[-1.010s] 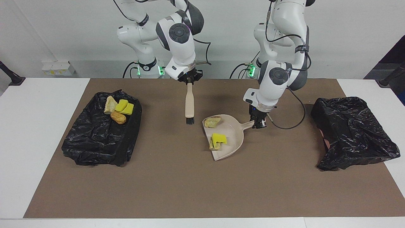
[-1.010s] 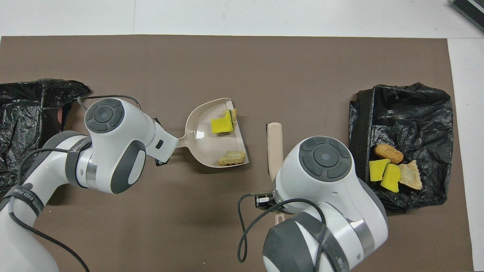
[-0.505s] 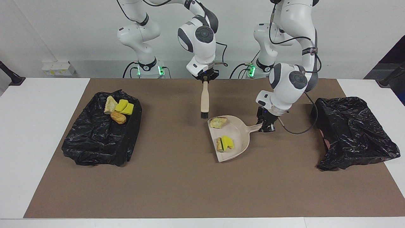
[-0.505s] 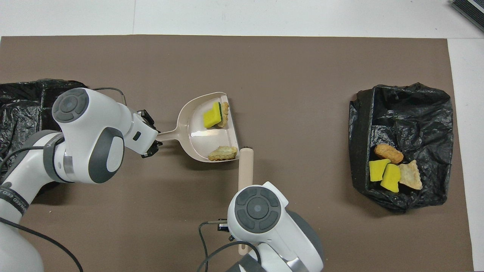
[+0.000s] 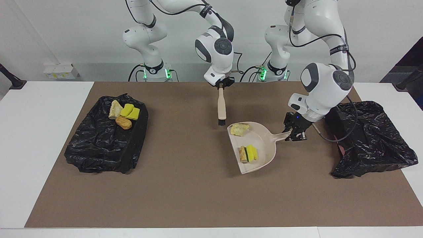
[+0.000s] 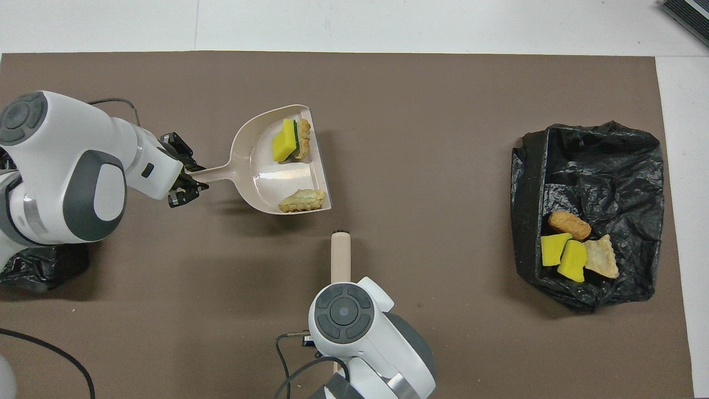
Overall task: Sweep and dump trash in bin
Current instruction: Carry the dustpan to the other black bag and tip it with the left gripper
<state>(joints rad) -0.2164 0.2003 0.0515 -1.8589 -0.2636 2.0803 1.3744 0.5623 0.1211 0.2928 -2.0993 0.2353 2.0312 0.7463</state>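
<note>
Left gripper [image 5: 295,132] pinches the dustpan [image 5: 264,152] handle tip; trash [image 5: 248,154] sits loose in the pan, at 9 o'clock from the black bin [image 5: 370,138] in the facing view. Scraps look light and would roll, so keep it level. Right gripper [image 5: 222,85] clamps the brush [image 5: 221,107] handle top.
</note>
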